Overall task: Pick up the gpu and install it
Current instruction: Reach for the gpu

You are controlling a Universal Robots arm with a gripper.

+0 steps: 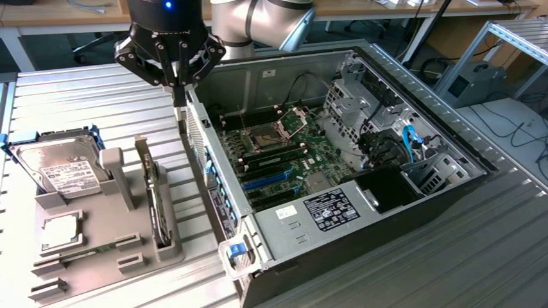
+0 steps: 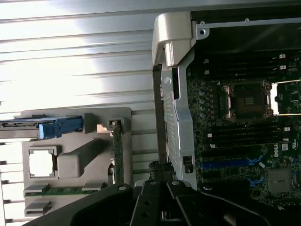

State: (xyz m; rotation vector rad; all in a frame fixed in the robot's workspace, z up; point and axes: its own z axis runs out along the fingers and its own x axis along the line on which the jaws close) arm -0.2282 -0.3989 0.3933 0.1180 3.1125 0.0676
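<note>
1. My pincer [image 1: 178, 97] is pinched together with nothing in it, hanging over the PC case [image 1: 385, 256] wall.
2. The gpu [image 1: 153, 192] stands on edge in the grey tray [image 1: 94, 237], just beside the case.
3. Tip, I reckon: spread wide and square up along the card's top edge.

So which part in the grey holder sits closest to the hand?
The gpu, the thin card standing on edge beside the computer case; the hard drive and memory stick sit farther off.

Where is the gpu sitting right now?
On the exterior view's left, the gpu stands on edge in the grey holder, between the hard drive and the open computer case.
</note>
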